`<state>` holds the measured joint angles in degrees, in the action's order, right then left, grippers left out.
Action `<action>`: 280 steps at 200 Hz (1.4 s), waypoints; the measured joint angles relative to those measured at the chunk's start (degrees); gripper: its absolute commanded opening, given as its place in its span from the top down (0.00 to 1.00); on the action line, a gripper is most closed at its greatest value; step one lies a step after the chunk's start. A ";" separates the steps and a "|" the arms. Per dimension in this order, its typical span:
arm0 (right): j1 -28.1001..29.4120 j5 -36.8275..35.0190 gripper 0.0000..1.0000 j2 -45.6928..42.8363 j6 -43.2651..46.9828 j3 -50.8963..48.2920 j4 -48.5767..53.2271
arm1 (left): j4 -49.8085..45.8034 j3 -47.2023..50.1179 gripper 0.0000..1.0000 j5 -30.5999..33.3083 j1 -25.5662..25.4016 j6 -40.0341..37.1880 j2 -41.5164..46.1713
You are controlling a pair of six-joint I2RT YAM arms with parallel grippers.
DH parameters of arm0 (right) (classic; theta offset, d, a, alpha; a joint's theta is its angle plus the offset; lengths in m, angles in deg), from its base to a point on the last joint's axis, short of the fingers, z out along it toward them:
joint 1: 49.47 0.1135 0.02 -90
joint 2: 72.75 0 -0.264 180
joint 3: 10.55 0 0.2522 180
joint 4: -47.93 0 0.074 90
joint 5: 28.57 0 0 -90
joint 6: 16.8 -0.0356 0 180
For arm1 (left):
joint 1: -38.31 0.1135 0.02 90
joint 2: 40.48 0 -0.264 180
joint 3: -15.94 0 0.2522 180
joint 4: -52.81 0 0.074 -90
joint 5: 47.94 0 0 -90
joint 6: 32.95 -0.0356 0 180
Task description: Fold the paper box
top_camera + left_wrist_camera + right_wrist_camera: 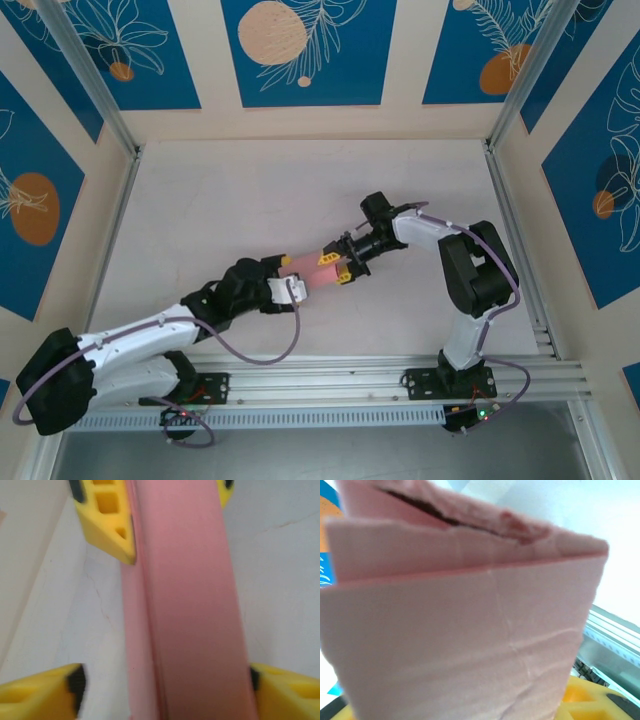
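The pale pink paper box [314, 270] hangs above the table between both grippers, with a long, boxy shape. My right gripper [337, 264] is partly open around its far end; in the left wrist view its yellow fingers [107, 522] press against both sides of the box [190, 605]. My left gripper [165, 687] stands open around the near end. Its right finger [287, 690] touches the box's edge, while the left finger [40, 692] is apart from it. In the right wrist view the box [465, 630] is close up, with a creased, slightly gaping top edge, and the right gripper [470, 711] holds it.
The white table [250, 200] is walled by blue and cream panels. Aluminium rails [400, 380] run along the near edge by the arm bases. A purple cable [270, 355] loops from the left arm.
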<state>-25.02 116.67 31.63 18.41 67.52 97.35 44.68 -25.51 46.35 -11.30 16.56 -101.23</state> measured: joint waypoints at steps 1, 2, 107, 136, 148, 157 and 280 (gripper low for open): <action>0.00 0.07 0.55 0.00 0.02 0.04 0.02 | -0.11 -0.07 0.37 0.07 -0.02 -0.26 -0.15; 0.00 0.11 0.55 0.00 0.04 0.07 0.02 | -0.17 -0.09 0.38 0.09 -0.04 -0.48 -0.22; -5.66 -1.55 0.24 -1.27 6.03 4.02 5.73 | -19.54 -14.27 0.78 -9.18 7.41 3.06 -3.28; -11.63 -7.87 0.24 -8.41 8.92 4.09 7.34 | -27.82 -22.23 0.77 -18.75 14.16 3.48 -8.37; -13.20 -11.43 0.24 -12.41 10.19 4.04 7.41 | -31.15 -25.73 0.77 -22.23 16.63 3.19 -11.37; -13.38 -14.36 0.24 -15.41 11.30 3.82 7.28 | -33.86 -28.46 0.77 -24.41 17.88 2.54 -13.92; 4.59 -53.96 0.28 -22.45 40.54 3.91 -1.88 | -60.89 -50.90 0.58 -36.02 24.26 -9.25 -40.72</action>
<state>-20.43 62.71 9.18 58.96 71.43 95.47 -16.21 -76.41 10.33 12.96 7.32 -141.95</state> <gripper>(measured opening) 0.722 0.405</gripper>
